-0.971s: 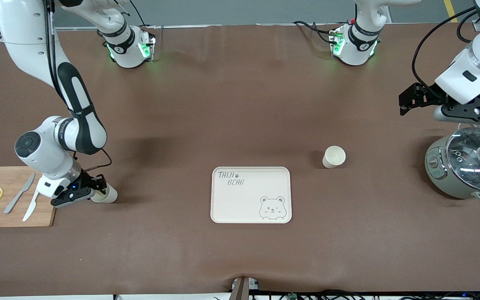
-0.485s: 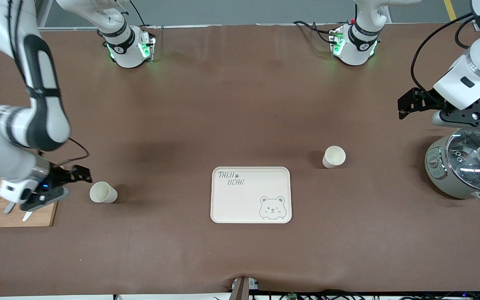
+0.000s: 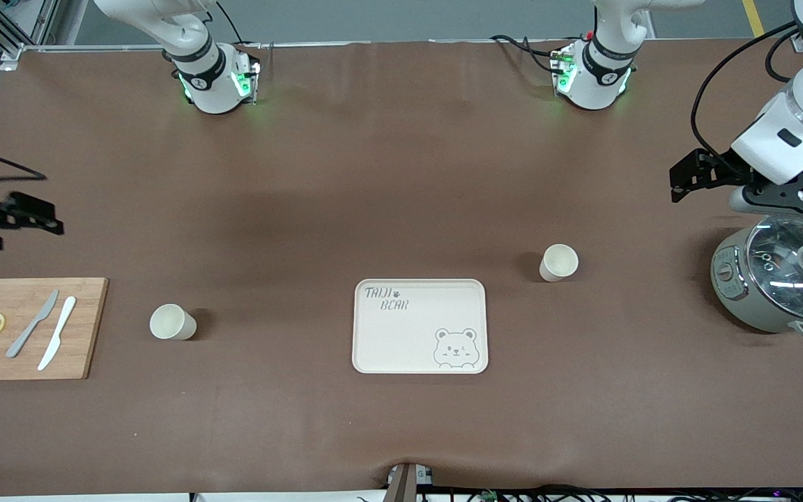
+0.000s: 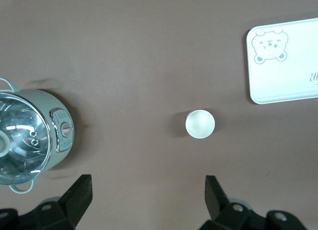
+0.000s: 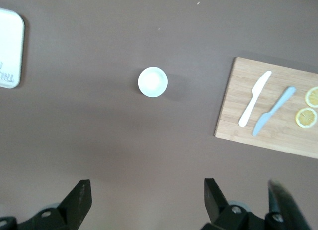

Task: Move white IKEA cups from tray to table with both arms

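My right fingers (image 5: pixel 144 202): spread wide and empty, up in the air over the table's edge at the right arm's end, above the strip of table just past the cutting board (image 3: pixel 25 328)
My left fingers (image 4: pixel 146 200): also spread wide, holding nothing, hanging over the table beside the cooker (image 3: pixel 781 279) at the left arm's end
Cup on my right side (image 3: pixel 172 322): upright on the table (image 3: pixel 401 174), between the cutting board and the tray (image 3: pixel 420 326), mouth up; it sits well apart from my right fingers, toward the middle of the table
Cup on my left side (image 3: pixel 558 262): upright on the table, just off the tray's corner, toward the cooker and a little farther from the front camera than the tray; my left arm is the nearer one to it
Tray: bare, only the lettering and the bear drawing show on it
My judgement: both cups look delivered, so no further grasp seems called for; each is round, with no long axis to line up on
Hard to see: my right arm is nearly all cut off at the front view's edge, only a dark blurred bit of the hand shows; my left hand is partly cropped too
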